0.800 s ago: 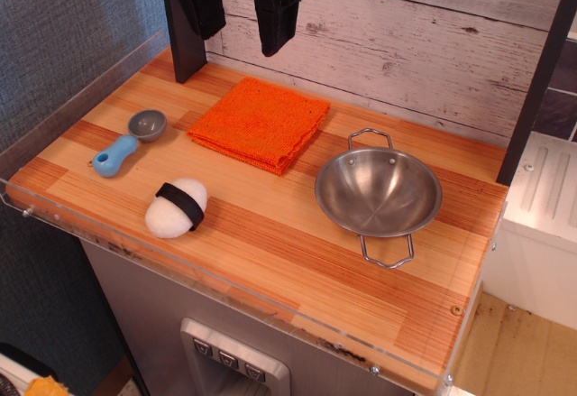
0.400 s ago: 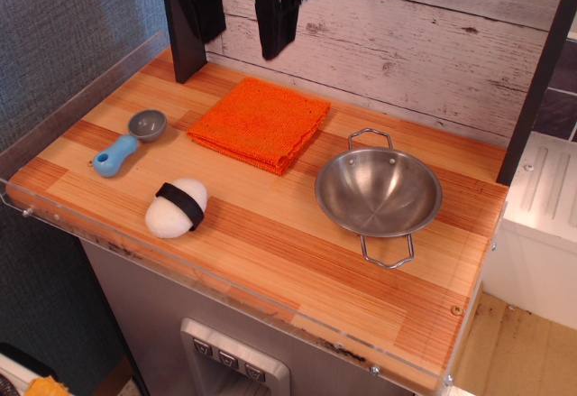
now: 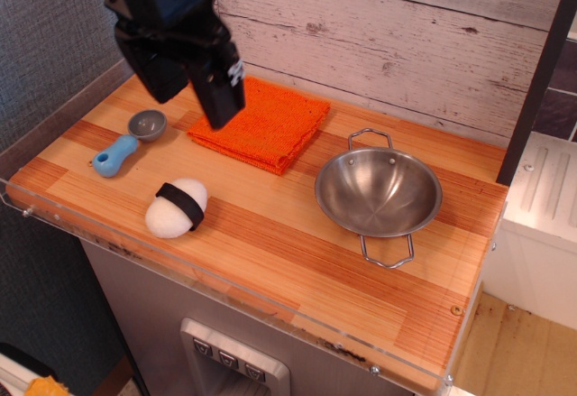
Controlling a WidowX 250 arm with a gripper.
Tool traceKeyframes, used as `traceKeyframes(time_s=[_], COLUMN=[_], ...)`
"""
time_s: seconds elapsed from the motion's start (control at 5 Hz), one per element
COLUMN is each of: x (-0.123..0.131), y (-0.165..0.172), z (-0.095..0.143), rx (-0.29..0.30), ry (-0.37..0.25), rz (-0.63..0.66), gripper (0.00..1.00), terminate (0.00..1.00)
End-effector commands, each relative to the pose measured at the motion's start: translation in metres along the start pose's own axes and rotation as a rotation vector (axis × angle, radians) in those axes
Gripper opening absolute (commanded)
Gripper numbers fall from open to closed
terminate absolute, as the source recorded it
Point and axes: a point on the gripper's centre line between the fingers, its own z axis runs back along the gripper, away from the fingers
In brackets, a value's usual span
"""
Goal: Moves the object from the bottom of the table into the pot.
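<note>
The white rice-ball toy with a black band (image 3: pixel 177 207) lies on the striped wooden table (image 3: pixel 297 261) near its front left edge. The shiny steel pot with two wire loop handles (image 3: pixel 379 193) stands empty to the right of the middle. My black gripper (image 3: pixel 192 98) hangs open and empty above the table's back left, over the left edge of the orange cloth. It is behind and above the rice ball, well apart from it. The pot is far to its right.
A folded orange cloth (image 3: pixel 266 124) lies at the back middle. A grey scoop with a blue handle (image 3: pixel 129 142) lies at the left, behind the rice ball. A clear acrylic rim (image 3: pixel 225 299) runs along the table's front and left edges. A plank wall stands behind.
My gripper has come forward and down from the back wall, and left, to hang over the cloth's left edge. The rice ball, pot, scoop and cloth have not moved.
</note>
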Motion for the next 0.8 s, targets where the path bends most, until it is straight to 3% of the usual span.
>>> traceKeyframes(time_s=[0.0, 0.2, 0.6], x=[-0.017, -0.021, -0.034], y=[0.032, 0.048, 0.055], z=[-0.018, -0.03, -0.07], rx=[0.111, 0.167, 0.142], ry=[0.044, 0.099, 0.16], rz=[0.017, 0.024, 0.047], gripper=[1.0, 1.0, 1.0], terminate=[0.0, 0.0, 0.0])
